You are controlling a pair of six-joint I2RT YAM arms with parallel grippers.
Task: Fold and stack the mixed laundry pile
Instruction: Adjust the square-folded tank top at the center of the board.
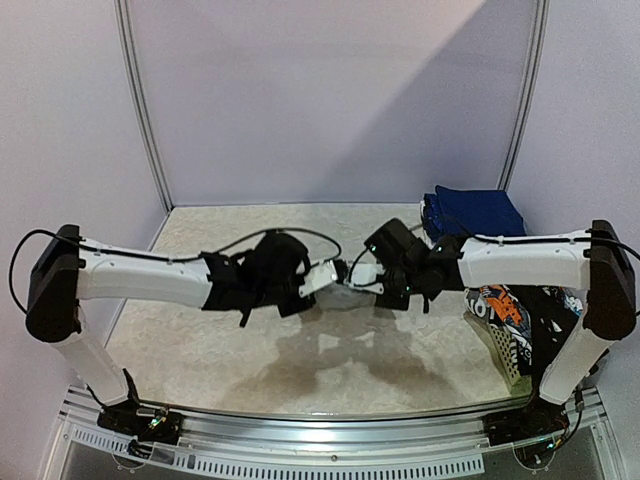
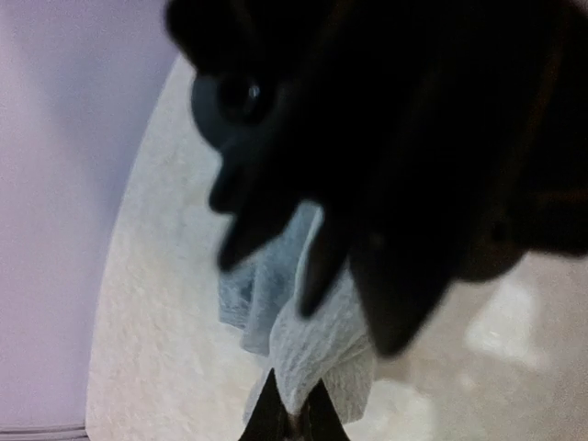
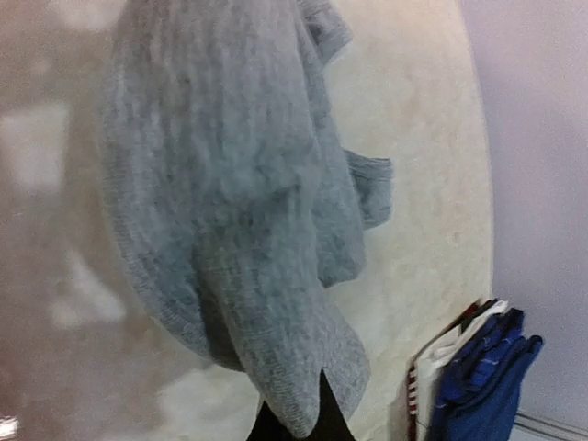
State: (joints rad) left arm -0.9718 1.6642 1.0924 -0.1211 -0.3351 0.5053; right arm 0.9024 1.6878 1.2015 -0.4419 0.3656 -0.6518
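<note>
A grey knit shirt (image 3: 230,184) hangs in the air over the beige table (image 1: 250,340), held between both grippers. My left gripper (image 2: 294,423) is shut on one bunched edge of the shirt (image 2: 317,344). My right gripper (image 3: 299,424) is shut on another edge, and the cloth drapes away from it. In the top view the two grippers meet at mid-table, the left one (image 1: 330,275) tip to tip with the right one (image 1: 360,274), and most of the shirt is hidden under them. The right gripper's dark body fills the upper left wrist view.
A folded stack with navy blue pieces (image 1: 475,212) lies at the back right; it also shows in the right wrist view (image 3: 482,367). A white lattice basket (image 1: 500,345) at the right edge holds an orange-black-white printed garment (image 1: 497,300). Pale walls enclose the table.
</note>
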